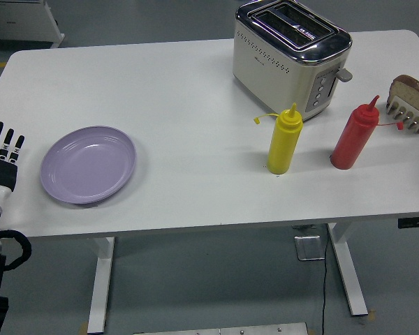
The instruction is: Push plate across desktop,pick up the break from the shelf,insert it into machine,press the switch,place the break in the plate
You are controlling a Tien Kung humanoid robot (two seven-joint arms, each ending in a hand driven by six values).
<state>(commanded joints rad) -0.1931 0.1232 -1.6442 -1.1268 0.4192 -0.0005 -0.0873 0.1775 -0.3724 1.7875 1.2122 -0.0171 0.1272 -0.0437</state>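
Left hand: the left hand (3, 150) is the closest thing, low at the left edge of the white surface (174, 91). Its fingers point straight up and flat, and it holds nothing.
Why it is there: it sits just beside the plate's left rim, apart from it. I think this is a good spot for pushing the plate sideways, the first job.
Plate: the purple plate (88, 165) lies flat near the front left. Nothing is in it.
Toaster: the silver toaster (291, 54) stands at the back, right of the middle. Its two slots look dark and I see no bread in them. The lever and buttons are on the end that faces the front right.
Bread: one slice of bread (413, 91) stands on its edge in a small white rack (409, 115) at the far right edge. Standing up like that should make it easy to pinch from above.
Bottles: a yellow squeeze bottle (285, 140) and a red squeeze bottle (355, 136) stand upright in front of the toaster, well apart from the plate. I cannot see inside them.
Right hand: it is not in the picture.
Watch out: the bottles stand between the plate and the rack, so a far push could bump them.
Task so far: I think nothing is done yet.
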